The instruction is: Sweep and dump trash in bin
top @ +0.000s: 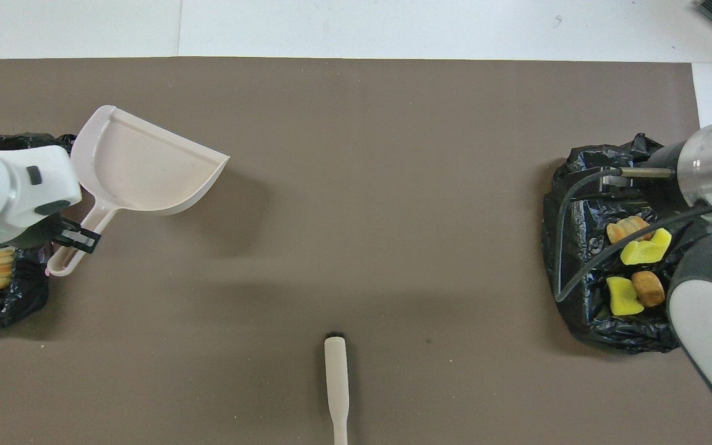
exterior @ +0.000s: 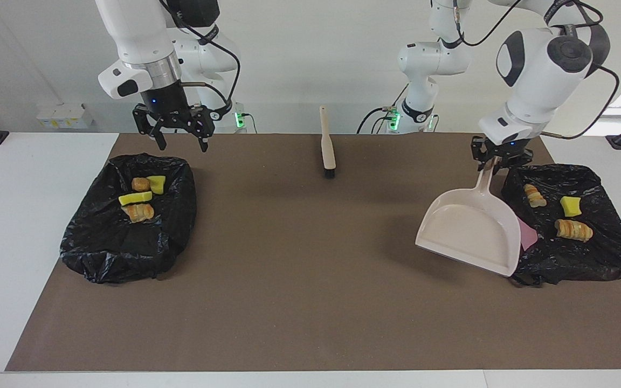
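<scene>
Bright, even overhead light — soft blurred shadows on the brown mat [exterior: 299, 258], sharp focus throughout.
</scene>
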